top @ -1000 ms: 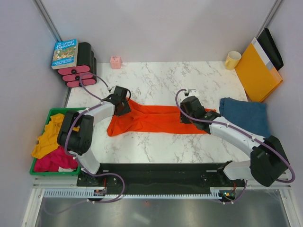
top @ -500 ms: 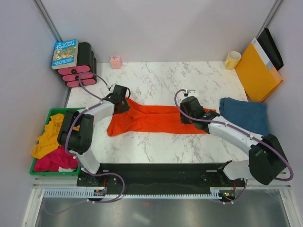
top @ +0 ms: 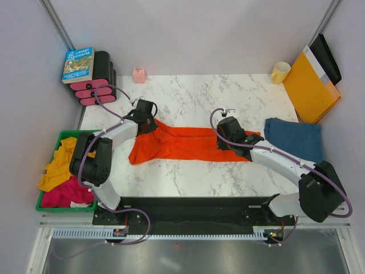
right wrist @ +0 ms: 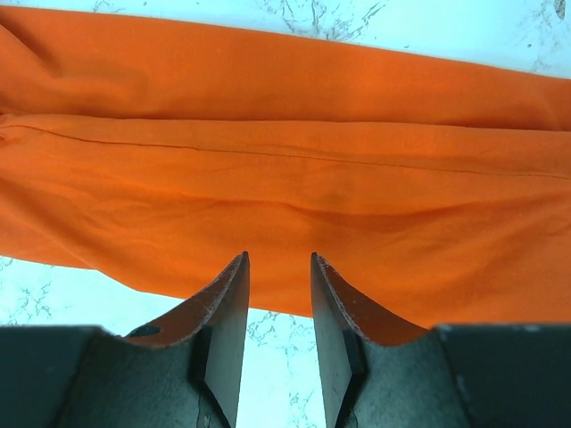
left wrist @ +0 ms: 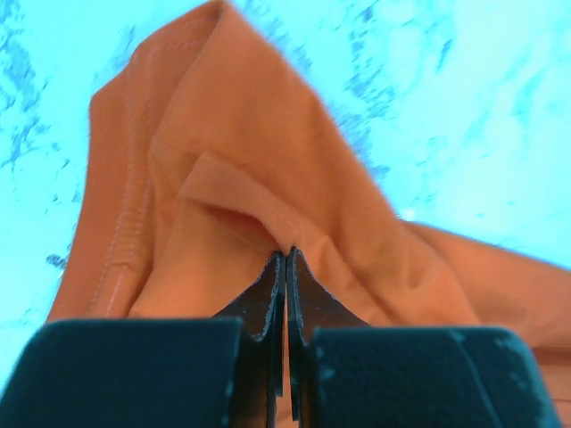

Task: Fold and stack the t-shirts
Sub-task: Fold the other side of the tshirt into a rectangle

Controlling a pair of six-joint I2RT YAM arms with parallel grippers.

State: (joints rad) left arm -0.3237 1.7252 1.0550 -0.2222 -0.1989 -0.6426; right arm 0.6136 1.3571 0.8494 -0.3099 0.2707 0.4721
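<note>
1. Orange-red t-shirt (top: 188,144): lies flat on the marble bench (top: 194,97) as a long band. In the top view it runs from 9 o'clock to 3 o'clock across the bench centre.
2. Denim-blue t-shirt (top: 293,138): folded to a rough square, just beside the 3 o'clock end of the orange-red t-shirt. Contact between the two cannot be determined.
3. Left tool (left wrist: 285,259): clenched. The fingertips meet on a raised fold of the orange-red t-shirt at its 10 o'clock corner, and the cloth peaks upward at the pinch.
4. Right tool (right wrist: 278,259): released. The jaws stand apart over the near hem at the shirt's 3 o'clock end, with cloth and marble both visible in the gap.
5. Green bin (top: 68,133): at 9 o'clock beside the bench, holding yellow and pink cloth.
</note>
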